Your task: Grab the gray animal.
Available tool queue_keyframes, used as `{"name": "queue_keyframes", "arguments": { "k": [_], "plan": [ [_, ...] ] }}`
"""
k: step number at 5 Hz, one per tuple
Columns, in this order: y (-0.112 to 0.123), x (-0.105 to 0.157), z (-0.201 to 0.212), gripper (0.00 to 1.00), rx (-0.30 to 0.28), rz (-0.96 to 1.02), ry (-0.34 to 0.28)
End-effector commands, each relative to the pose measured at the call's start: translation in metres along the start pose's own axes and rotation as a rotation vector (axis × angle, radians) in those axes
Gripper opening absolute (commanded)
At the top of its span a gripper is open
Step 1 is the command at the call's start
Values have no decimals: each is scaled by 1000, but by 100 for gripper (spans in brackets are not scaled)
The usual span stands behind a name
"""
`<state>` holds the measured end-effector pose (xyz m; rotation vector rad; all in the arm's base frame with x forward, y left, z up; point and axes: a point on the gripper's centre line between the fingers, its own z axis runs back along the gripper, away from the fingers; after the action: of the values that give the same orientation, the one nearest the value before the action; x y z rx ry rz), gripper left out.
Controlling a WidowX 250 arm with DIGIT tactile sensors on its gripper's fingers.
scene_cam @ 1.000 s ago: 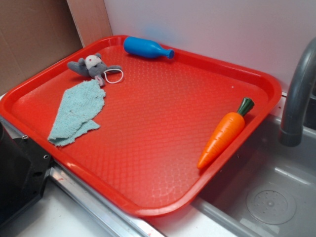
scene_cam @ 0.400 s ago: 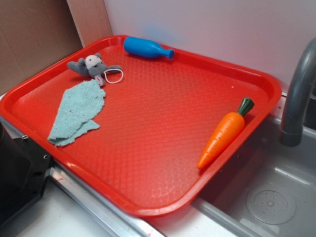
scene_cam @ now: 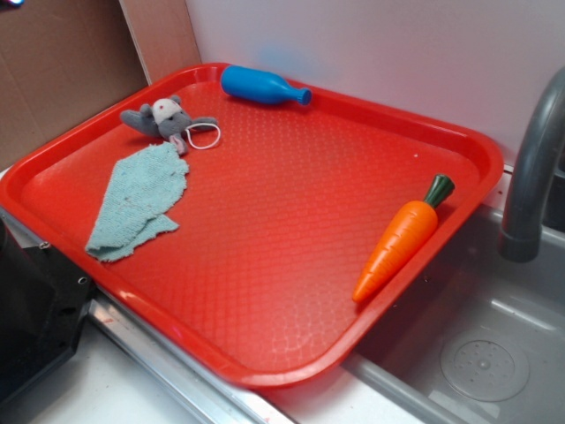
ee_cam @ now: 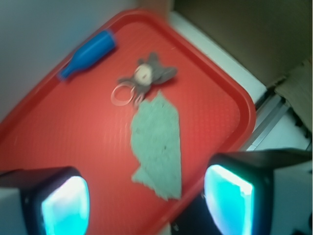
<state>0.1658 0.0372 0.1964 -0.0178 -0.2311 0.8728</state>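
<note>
We're hanging well above the red tray [ee_cam: 247, 110] with the gripper [ee_cam: 146, 203] spread wide and empty, fingers [ee_cam: 66, 205] framing the bottom of the wrist view; the arm itself isn't in the exterior view. The gray animal [scene_cam: 165, 117] lies near the tray's far-left corner, just beside the light blue-gray rag [scene_cam: 137, 203], its white cord loop [scene_cam: 203, 136] trailing toward the tray's middle and the blue bottle [scene_cam: 262, 87] near along the far edge. For a clean grab we should probably centre over the plush body, straddle it across its narrow width, and descend clear of rag and loop.
</note>
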Motion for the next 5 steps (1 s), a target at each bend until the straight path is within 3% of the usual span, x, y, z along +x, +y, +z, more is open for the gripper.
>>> {"name": "queue_keyframes", "arguments": {
  "k": [1,3,4,5],
  "plan": [
    [0,61,-48,100,81,478,-124],
    [6,87,-107,100,181,659,-205],
    [10,95,-130,100,219,675,-278],
    [21,93,-148,100,255,687,-276]
  ]
}}
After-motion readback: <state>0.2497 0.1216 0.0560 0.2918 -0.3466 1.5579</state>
